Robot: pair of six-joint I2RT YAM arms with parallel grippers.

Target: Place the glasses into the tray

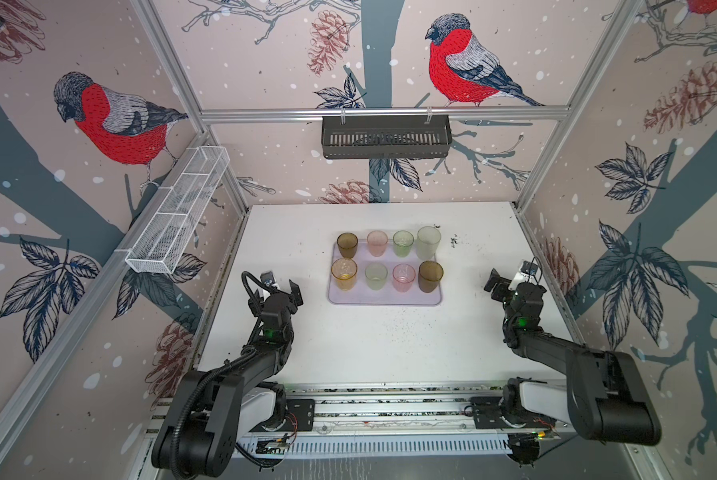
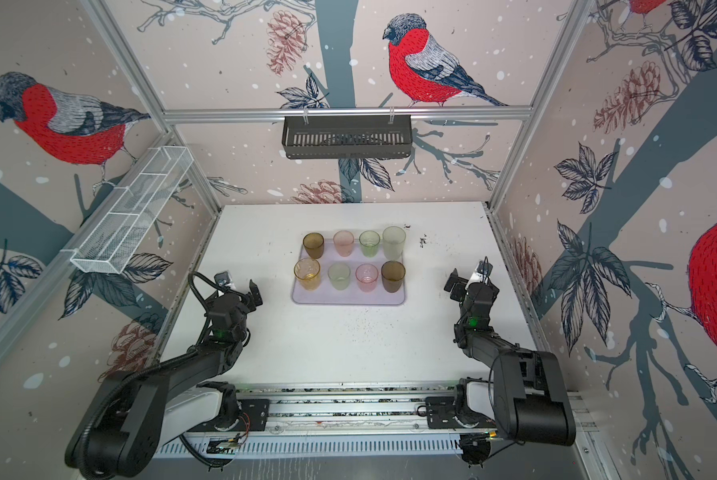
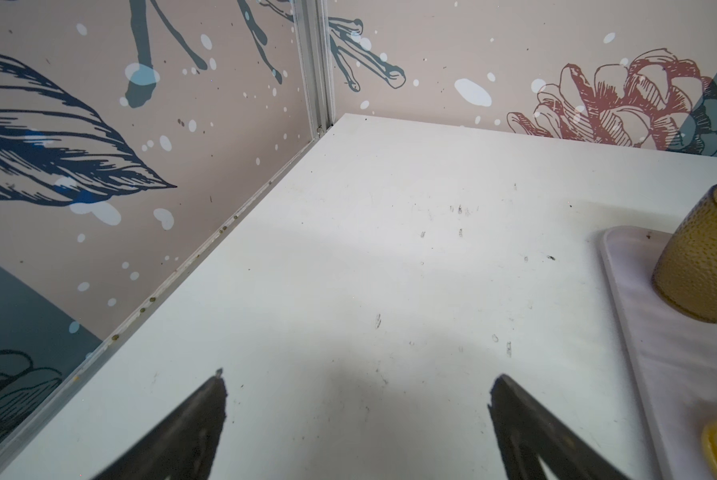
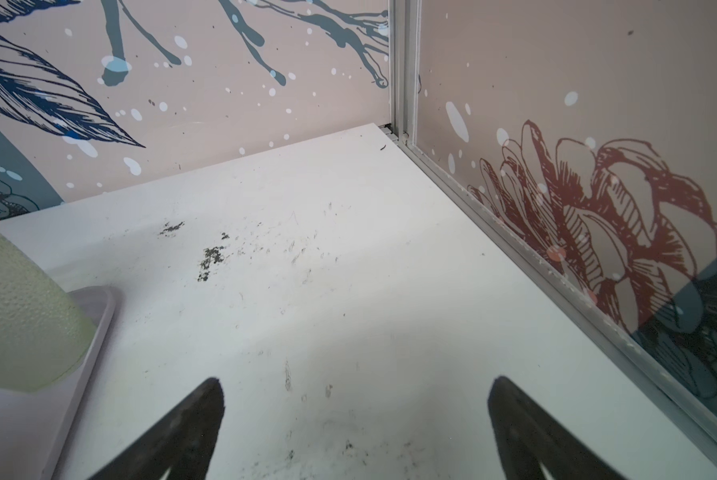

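Eight glasses (image 1: 385, 260) are seen standing upright in two rows of four on the tray (image 1: 383, 298), which lies flat near the middle of the white tabletop (image 1: 381, 345). The taller pale glass (image 1: 428, 242) is placed at the far right corner, a dark brown one (image 1: 430, 276) just in front of it. The left gripper (image 1: 282, 286) is held to the left of the tray, its fingers (image 3: 207, 419) spread with nothing between them. The right gripper (image 1: 505, 279) is held to the right, well apart from the tray, its fingers (image 4: 198, 419) likewise spread and empty.
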